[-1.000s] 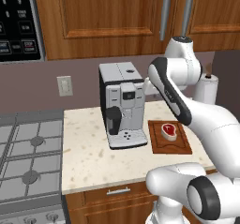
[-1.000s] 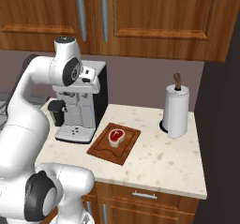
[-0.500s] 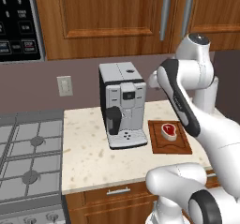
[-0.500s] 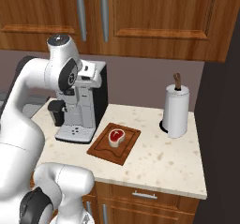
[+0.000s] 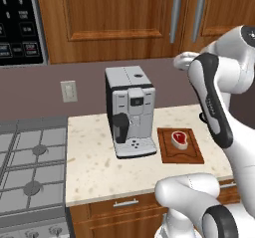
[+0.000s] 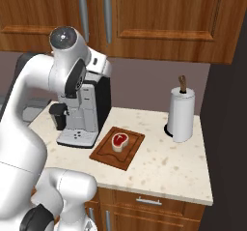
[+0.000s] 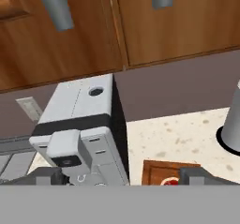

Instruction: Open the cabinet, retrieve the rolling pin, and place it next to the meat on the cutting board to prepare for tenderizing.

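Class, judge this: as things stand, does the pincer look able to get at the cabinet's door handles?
Probably yes: the open pincer sits above the coffee machine, and nothing stands between it and the closed cabinet's handles.

There is one coffee machine [image 5: 130,111], one cutting board [image 5: 180,146], one piece of meat [image 5: 180,139] and one paper towel roll [image 6: 181,113]. Up above, the cabinet [image 5: 119,18] has two long silver handles [image 5: 176,12]. One wall switch [image 5: 68,91]
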Motion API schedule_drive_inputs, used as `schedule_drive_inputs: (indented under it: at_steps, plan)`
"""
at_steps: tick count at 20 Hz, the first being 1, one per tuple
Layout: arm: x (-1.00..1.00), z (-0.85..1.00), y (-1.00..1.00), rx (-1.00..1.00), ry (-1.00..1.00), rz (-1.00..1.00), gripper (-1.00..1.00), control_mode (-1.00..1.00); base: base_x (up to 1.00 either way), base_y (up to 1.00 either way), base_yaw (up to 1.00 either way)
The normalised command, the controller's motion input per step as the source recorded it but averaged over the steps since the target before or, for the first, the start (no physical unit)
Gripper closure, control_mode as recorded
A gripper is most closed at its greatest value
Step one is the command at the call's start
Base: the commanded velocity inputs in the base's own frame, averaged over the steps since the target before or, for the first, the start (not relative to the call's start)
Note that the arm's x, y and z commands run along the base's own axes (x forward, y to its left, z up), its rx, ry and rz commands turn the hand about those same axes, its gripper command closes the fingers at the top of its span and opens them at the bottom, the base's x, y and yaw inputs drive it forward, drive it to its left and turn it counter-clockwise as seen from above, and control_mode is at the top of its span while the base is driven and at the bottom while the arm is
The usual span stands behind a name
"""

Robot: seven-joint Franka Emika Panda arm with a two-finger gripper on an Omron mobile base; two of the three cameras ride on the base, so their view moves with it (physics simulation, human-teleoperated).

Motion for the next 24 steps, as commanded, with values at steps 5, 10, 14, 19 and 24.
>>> schedule_drive_inputs:
  at_steps: [5,10,14,19,24]
  plan:
    - [0.0,0.98,-0.16,0.12,-0.32,-0.15,-1.0,-1.0,0.0,0.0,0.0]
    - [-0.03,0.83,-0.14,0.03,-0.36,-0.14,-1.0,-1.0,0.0,0.0,0.0]
    - [-0.15,0.49,-0.18,0.0,-0.42,-0.14,-1.0,-1.0,0.0,0.0,0.0]
    - [-0.22,0.19,-0.26,0.0,-0.42,-0.12,-1.0,-1.0,0.0,0.0,0.0]
    - [-0.09,0.07,-0.18,0.0,-0.27,-0.09,-1.0,-1.0,0.0,0.0,0.0]
